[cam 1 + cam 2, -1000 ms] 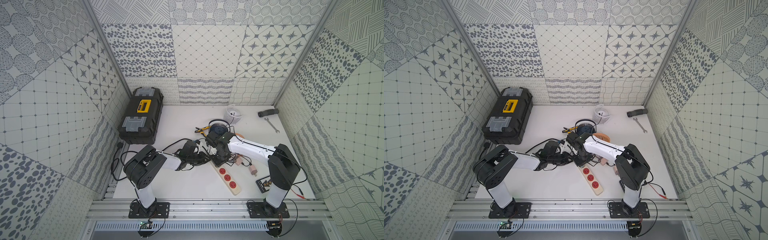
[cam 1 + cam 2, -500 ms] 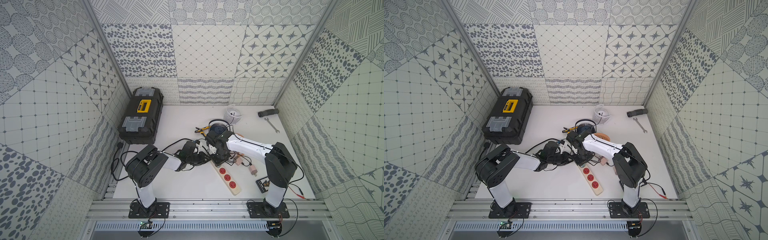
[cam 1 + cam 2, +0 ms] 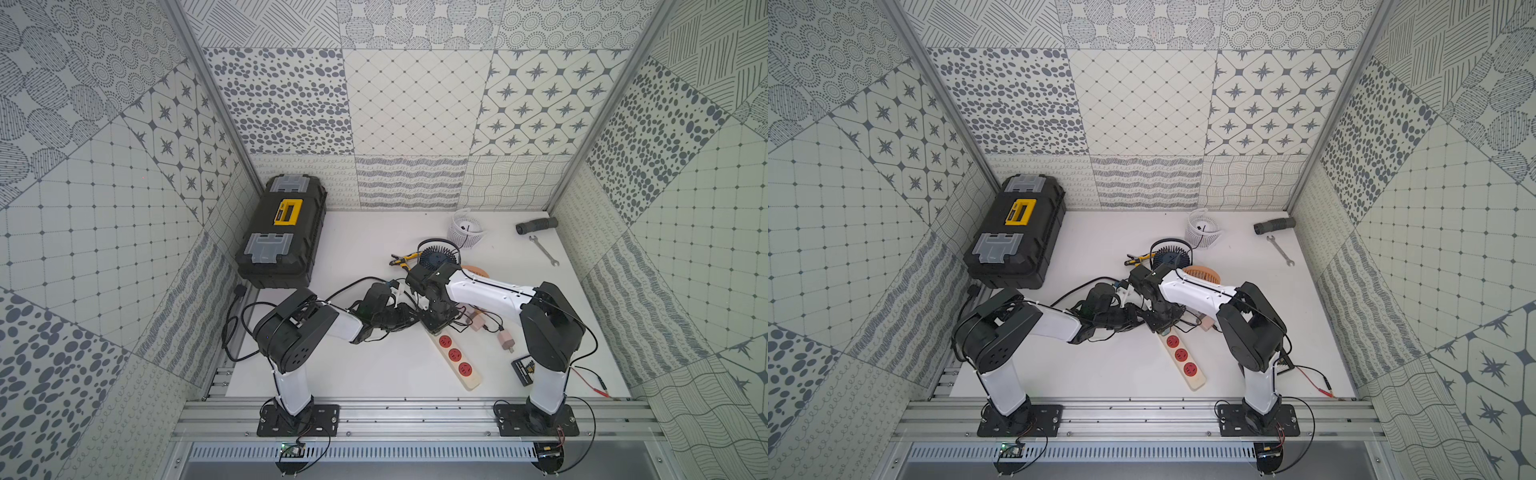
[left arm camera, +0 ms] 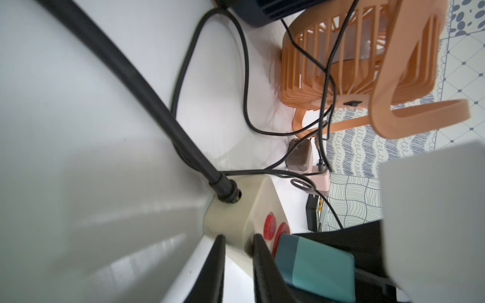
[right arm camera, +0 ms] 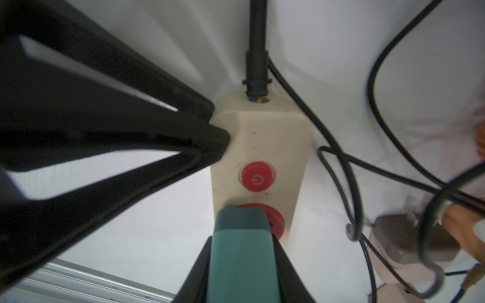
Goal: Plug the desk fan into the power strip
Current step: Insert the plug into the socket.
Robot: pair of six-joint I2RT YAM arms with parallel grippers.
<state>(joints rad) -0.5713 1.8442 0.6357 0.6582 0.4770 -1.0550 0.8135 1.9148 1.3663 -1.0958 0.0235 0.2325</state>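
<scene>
Beige power strip (image 3: 472, 380), 3 visible sockets (image 3: 455, 355)

Power strip (image 3: 455, 358) (image 3: 1183, 358): long cream-beige bar, flat on white surface, lying diagonally, free end toward near edge, cord end toward middle. Three round red sockets (image 3: 454, 355) bare in both top views. Thick black cord (image 5: 257, 39) (image 4: 131, 78) enters end face. Small red button (image 5: 256, 177) with power symbol sits just beside cord end. Teal plug (image 5: 241, 251) (image 4: 315, 265), blocky, upright over socket next to button, covering most of it; whether prongs are seated cannot be told.
</scene>
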